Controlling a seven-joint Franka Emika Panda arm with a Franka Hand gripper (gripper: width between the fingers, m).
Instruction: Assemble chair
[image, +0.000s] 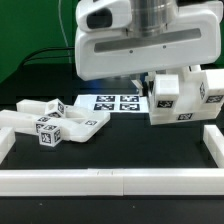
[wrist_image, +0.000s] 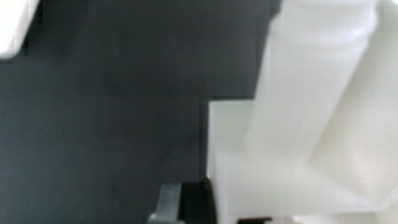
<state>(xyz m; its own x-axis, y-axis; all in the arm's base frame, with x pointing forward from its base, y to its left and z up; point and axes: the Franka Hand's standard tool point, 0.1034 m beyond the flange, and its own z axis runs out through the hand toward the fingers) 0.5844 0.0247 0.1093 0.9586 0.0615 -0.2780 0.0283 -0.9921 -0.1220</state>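
Front border rail (image: 110, 178) is seen nearest. White, boxy, tagged chair assembly (image: 185, 100) is seen under the arm at the exterior view's right, loose chair pieces (image: 55, 122) at the left. Fingers of the gripper (image: 146, 84) hold the chair assembly. Wrist view is blurred.

The tabletop (image: 130, 140) is dark and matte, bounded by white border rails (image: 110, 180) along the near edge and both sides. A cluster of loose chair parts (image: 55, 122), white tagged blocks touching one another, lies at the exterior view's left, and the marker board (image: 118, 102) lies flat behind the centre. A boxy chair piece (image: 180, 100) is held by the gripper at the exterior view's right, just beside the marker board; whether it rests fully on the surface cannot be determined.
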